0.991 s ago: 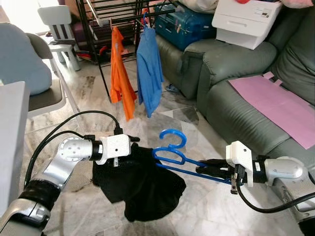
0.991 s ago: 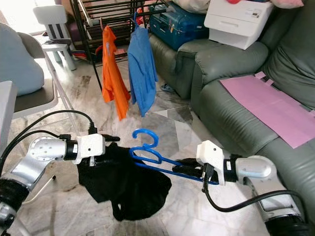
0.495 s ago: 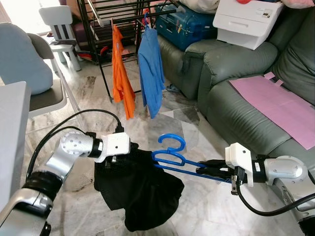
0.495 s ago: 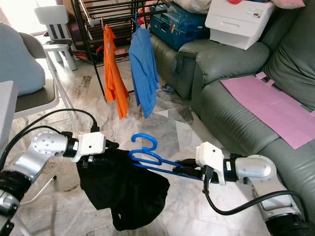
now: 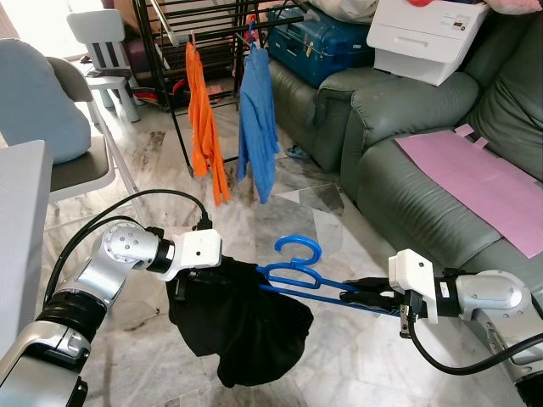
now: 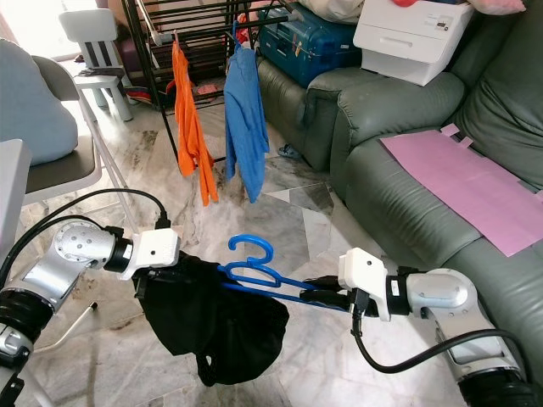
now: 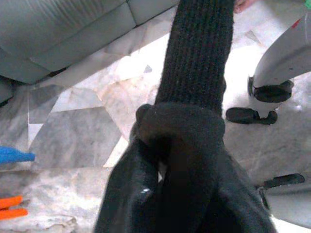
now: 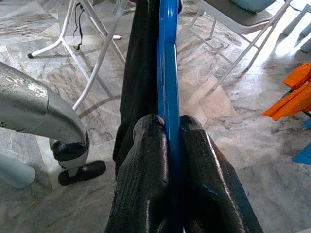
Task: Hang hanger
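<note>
A blue hanger [image 5: 299,273] carries black cloth [image 5: 242,326]; orange [image 5: 202,127] and blue shirts [image 5: 257,127] hang near a grey-green sofa [image 5: 407,161].

Open marble floor [image 5: 280,182] lies between the grippers and the drying rack [image 5: 182,17]. On its rail, 2 garments hang (an orange shirt [image 5: 202,127] and a blue shirt [image 5: 257,127]), with a gap between them. The green sofa [image 5: 407,161] blocks the right, a folding chair [image 5: 85,161] the left.

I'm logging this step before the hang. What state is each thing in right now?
Blue hanger: gripped, partly inside the garment.
Black garment: held up, drooping, half on the hanger.
Left tool: shut on the black garment.
Right tool: shut on the blue hanger.
Orange shirt: hung on the rack.
Blue shirt: hung on the rack.
</note>
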Tool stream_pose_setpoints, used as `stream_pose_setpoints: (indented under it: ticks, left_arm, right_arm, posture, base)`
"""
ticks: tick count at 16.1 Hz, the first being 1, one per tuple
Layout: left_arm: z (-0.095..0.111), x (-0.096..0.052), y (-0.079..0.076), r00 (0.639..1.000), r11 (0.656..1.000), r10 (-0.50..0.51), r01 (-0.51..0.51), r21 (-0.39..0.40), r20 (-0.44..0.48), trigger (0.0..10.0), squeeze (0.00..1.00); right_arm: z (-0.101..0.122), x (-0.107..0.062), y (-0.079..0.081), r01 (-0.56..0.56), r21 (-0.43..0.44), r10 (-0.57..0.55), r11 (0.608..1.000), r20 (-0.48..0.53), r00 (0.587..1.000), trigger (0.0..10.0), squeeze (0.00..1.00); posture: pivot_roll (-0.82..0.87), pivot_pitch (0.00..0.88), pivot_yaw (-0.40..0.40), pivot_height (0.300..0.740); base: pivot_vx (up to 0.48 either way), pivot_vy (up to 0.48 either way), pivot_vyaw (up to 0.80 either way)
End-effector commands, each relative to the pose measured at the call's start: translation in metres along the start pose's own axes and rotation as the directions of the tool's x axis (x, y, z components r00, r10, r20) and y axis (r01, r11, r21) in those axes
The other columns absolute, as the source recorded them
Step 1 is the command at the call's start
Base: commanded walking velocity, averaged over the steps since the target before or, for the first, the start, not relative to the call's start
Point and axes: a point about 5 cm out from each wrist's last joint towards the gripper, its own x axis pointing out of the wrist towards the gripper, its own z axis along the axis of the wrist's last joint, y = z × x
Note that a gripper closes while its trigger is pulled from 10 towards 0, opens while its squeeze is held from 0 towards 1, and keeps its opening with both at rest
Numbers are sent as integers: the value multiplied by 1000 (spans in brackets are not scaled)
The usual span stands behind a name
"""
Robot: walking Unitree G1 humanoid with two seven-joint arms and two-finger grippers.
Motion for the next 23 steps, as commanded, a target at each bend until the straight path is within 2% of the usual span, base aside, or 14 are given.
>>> stream_pose_setpoints:
  ticks: [1, 7, 10, 12, 13, 14, 15, 16, 18, 20, 23]
  left_arm:
    - [3, -6, 6, 1000, 1000, 5, -4, 14, -15, 0, 0]
    - [2, -1, 0, 1000, 1000, -3, 4, -9, 13, 0, 0]
    - [0, -2, -3, 998, 999, 2, 1, -46, 58, 0, 0]
    - [-5, -5, -6, 999, 998, 9, -6, -63, 42, 0, 0]
    - [-7, -6, -6, 999, 997, 21, -18, -72, 40, 0, 0]
    - [-10, -6, -7, 999, 996, 37, -34, -81, 35, 0, 0]
    - [-13, -6, -8, 998, 994, 62, -60, -92, 28, 0, 0]
    - [-20, -8, -10, 995, 986, 96, -91, -141, 26, 0, 0]
    - [-29, -12, -16, 991, 973, 131, -126, -195, 12, 0, 0]
    - [-37, -16, -24, 990, 967, 139, -138, -214, -12, 0, 0]
    - [-50, -23, -36, 989, 959, 137, -145, -243, -50, 0, 0]
  right_arm:
    - [5, 1, -2, -28, -33, 29, 999, 4, 1000, 10000, 0]
    - [3, 6, -2, -9, -40, 9, 999, 2, 1000, 10000, 0]
    - [-1, 6, -5, -5, -37, 5, 999, -20, 1000, 10000, 0]
    - [-1, 7, -7, -8, -13, 8, 1000, -21, 1000, 10000, 0]
    - [-1, 6, -8, -13, 8, 13, 1000, -20, 1000, 10000, 655]
    - [-1, 5, -9, -22, 8, 22, 1000, -29, 999, 10000, 1000]
    - [0, 3, -10, -32, -1, 32, 999, -45, 998, 10000, 1000]
    - [-1, -1, -13, -25, -19, 24, 1000, -76, 997, 10000, 1000]
    - [-9, -12, -19, 21, -88, -34, 996, -156, 987, 10000, 1000]
    - [-11, -20, -29, 126, -83, -137, 989, -149, 979, 10000, 1000]
    - [-3, -27, -43, 186, -189, -218, 964, -165, 962, 10000, 1000]
  posture:
    - [-135, 54, 32, 740]
    - [-136, 47, 37, 740]
    - [-130, 44, 32, 740]
    - [-128, 42, 26, 740]
    - [-129, 42, 23, 740]
    - [-129, 40, 20, 740]
    - [-130, 40, 19, 740]
    - [-131, 39, 15, 740]
    - [-130, 45, 10, 740]
    - [-125, 52, 6, 740]
    - [-121, 56, 9, 740]
  base:
    - [0, 0, 0]
    - [0, 0, 0]
    - [0, 0, 0]
    - [0, 0, 0]
    - [0, 0, 0]
    - [0, 0, 0]
    - [0, 0, 0]
    - [0, 0, 0]
    - [0, 0, 0]
    - [0, 0, 0]
    - [0, 0, 0]
